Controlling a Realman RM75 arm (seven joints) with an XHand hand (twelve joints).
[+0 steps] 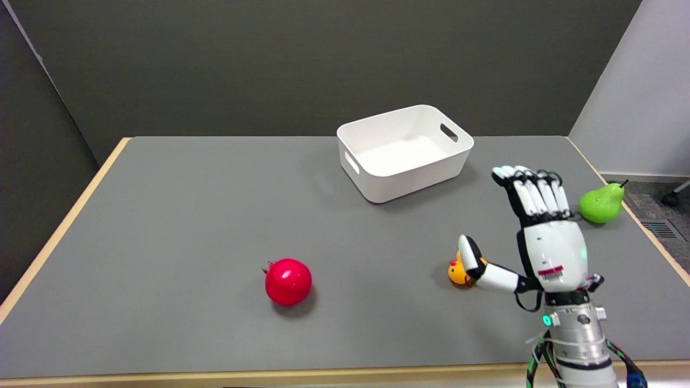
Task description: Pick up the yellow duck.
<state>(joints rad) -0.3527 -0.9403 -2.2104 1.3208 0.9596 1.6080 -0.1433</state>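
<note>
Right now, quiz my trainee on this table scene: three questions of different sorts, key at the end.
1. True or false: the right hand already holds the yellow duck.
2. Which fruit lies nearest the white bin: A) red pomegranate B) green pear?
3. Fill in: the fingers are spread ____.

Key: 1 false, the duck sits on the table beside the thumb; 2 B; 3 open.

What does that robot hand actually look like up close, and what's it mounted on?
The right hand has a glossy white back, white finger segments over black joints, and a small red marking near its base. A green light glows at the silver metal wrist, where black and coloured cables loop around.
</note>
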